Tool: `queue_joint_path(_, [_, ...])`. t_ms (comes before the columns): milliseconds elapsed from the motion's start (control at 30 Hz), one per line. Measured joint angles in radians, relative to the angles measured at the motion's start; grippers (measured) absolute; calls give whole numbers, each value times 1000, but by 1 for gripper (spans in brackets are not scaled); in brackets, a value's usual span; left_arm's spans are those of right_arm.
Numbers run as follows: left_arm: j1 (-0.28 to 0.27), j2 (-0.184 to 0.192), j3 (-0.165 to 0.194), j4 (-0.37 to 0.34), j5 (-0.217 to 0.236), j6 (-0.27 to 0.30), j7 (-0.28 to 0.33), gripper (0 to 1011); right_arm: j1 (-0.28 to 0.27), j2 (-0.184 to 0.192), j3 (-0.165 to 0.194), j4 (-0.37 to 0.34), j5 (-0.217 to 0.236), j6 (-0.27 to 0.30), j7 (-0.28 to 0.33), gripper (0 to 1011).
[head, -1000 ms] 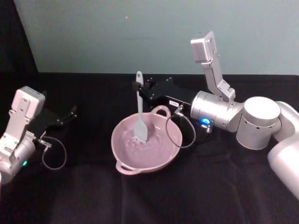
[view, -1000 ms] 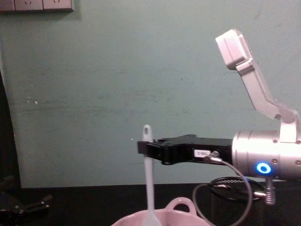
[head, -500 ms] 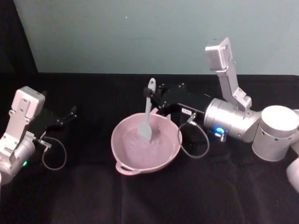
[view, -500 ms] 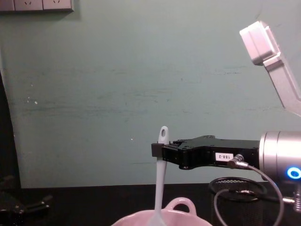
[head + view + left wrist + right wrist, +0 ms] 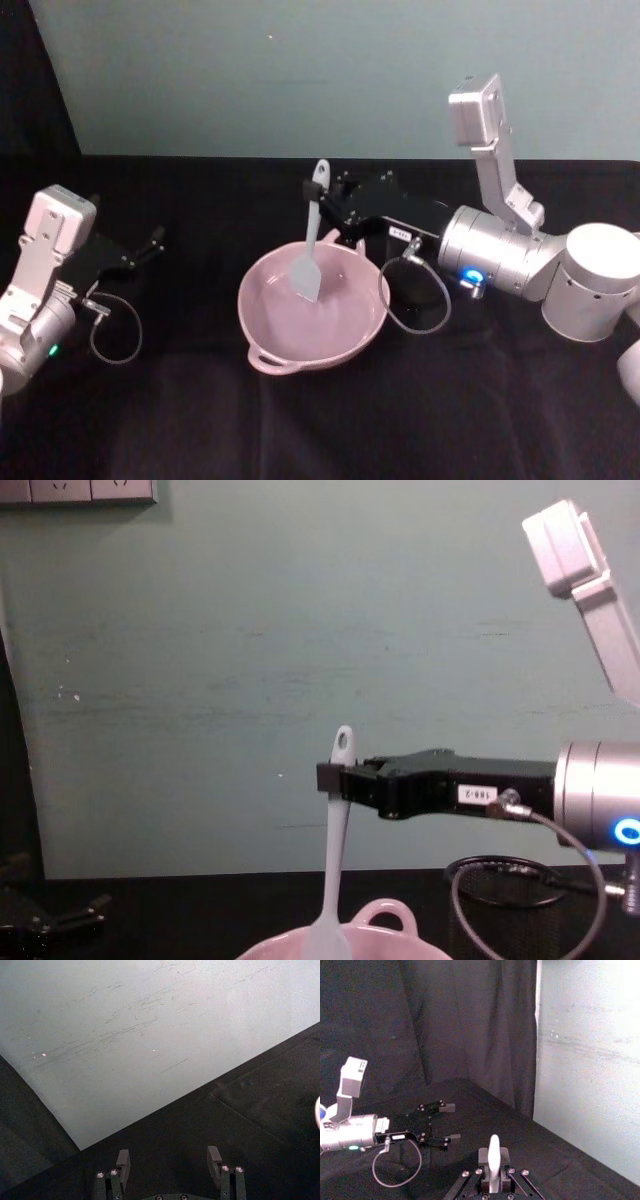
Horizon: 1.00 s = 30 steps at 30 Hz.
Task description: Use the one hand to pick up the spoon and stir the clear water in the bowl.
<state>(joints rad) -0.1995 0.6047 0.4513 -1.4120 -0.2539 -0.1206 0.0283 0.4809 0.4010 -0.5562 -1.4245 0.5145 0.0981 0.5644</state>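
The right gripper point(image 5: 318, 197) pinches the spoon point(image 5: 308, 250) near the top of its handle. The spoon hangs down from the fingers, a bit tilted. Its flat end is inside the pink bowl point(image 5: 256, 322), just below the gripper. The left gripper point(image 5: 170, 1160) rests far off to the side, fingers spread apart
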Motion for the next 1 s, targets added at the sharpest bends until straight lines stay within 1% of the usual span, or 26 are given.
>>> queue_joint_path(200, [0,0,0,0,0,0,0,1011,11,17,9,-32,-1,7,-5,118])
queue_joint_path(500, [0,0,0,0,0,0,0,1011,26,48,21,-84,-16,41,-27,118])
queue_joint_path(533, [0,0,0,0,0,0,0,1011,29,57,29,-99,-18,51,-35,117])
queue_joint_path(667, [0,0,0,0,0,0,0,1011,33,71,42,-127,-21,63,-50,118])
queue_joint_path(900, [0,0,0,0,0,0,0,1011,36,87,71,-161,-20,78,-74,118])
queue_joint_path(1000, [0,0,0,0,0,0,0,1011,36,95,95,-179,-9,92,-92,118])
